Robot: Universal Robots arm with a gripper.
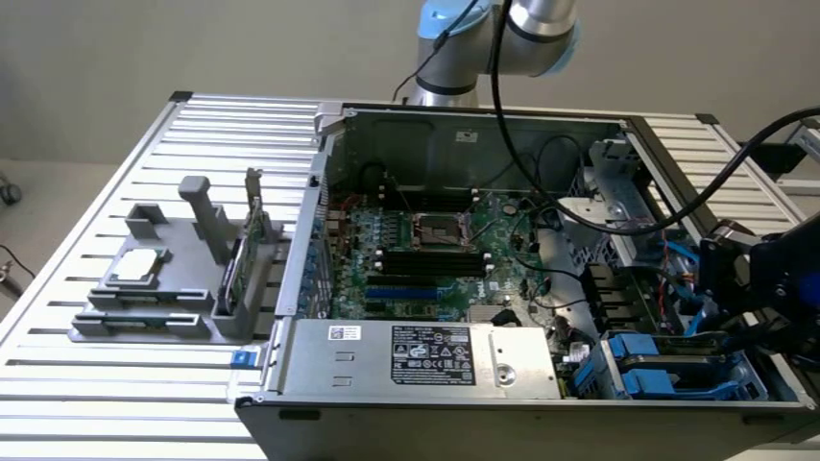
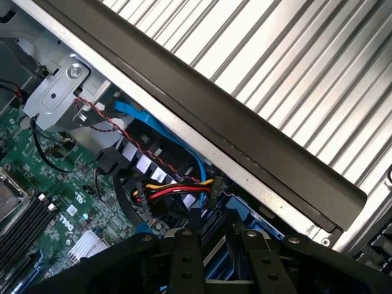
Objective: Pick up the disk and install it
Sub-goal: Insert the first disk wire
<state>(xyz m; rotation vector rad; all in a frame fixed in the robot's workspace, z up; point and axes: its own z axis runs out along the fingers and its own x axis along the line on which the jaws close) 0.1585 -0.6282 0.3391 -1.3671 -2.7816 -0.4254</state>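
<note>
A ribbed metal table (image 1: pixel 90 403) holds an open computer case (image 1: pixel 513 427). The gripper (image 2: pixel 210 242) hangs over its corner. Its fingers stand a little apart, and I cannot tell if they pinch anything. Right under it, I think, is the disk (image 2: pixel 242 214), showing blue. It looks hard, a bit heavy and easy to hurt, so hold its side rails.

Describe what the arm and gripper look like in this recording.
The arm is a silver-grey tube with rounded joints that have light blue caps. Thick black cables run from it toward the gripper. The gripper is matte black and angular, with small round screw holes in its parts. No markings are readable on either.
</note>
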